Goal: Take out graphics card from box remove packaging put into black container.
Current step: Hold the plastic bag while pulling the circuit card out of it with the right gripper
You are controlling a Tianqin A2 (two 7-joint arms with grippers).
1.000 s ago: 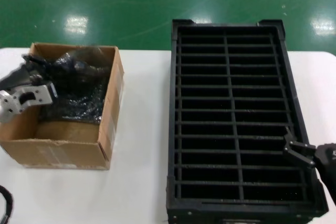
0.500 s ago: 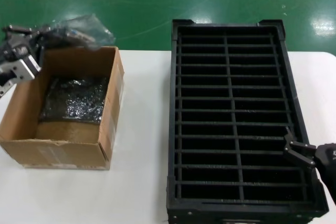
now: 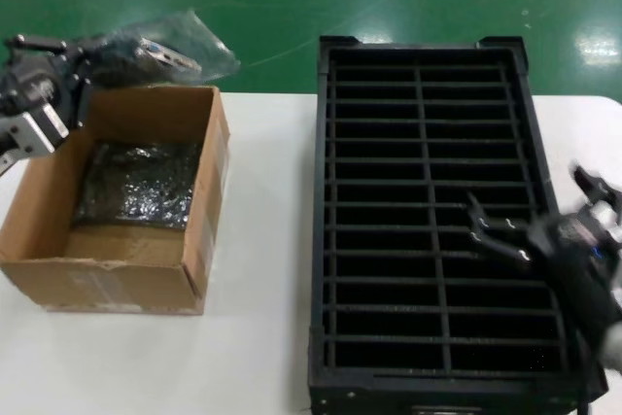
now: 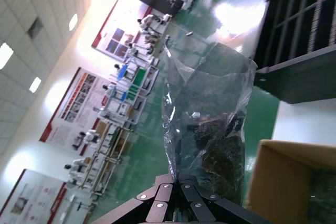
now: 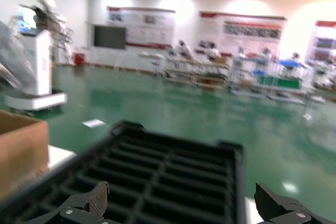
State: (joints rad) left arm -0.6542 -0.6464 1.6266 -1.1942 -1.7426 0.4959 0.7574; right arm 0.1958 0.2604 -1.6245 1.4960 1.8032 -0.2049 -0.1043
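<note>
Right claw (image 3: 530, 221): hung wide open over the near right part of the black crate (image 3: 428, 51), nothing in it. Half a second back, sat parked at the crate's near right corner, so had swung up and inward, smeared mid-move. Looked like getting set to help with the bag.

Black crate: on the white table (image 3: 262, 337), right side, two columns of narrow slots, all looking unfilled.

Cardboard box (image 3: 204, 211): on the table left of the crate, close but apart. Inside, one more dark shiny wrapped bundle (image 3: 136, 187) lying flat toward the far half, bare cardboard floor nearer.

Left claw (image 3: 83, 70): clenched on the end of the plastic bag (image 3: 160, 51), up above the box's far left corner. In the left wrist view, fingers (image 4: 165, 198) pinched together right on the bag's edge.

Plastic bag: clear of the box, sticking out sideways toward the crate over the box's far wall. A second back, was down inside the box with the claw; half a second back, just lifted; sat a bit higher and further out at this point.

Graphics card (image 4: 215, 140): dark lump inside the bag, so up in the air with the left claw. Ports and bracket too hard to make out.

Meaning for the job: take-out step pretty much done. Unwrapping not started, card not in any slot.
</note>
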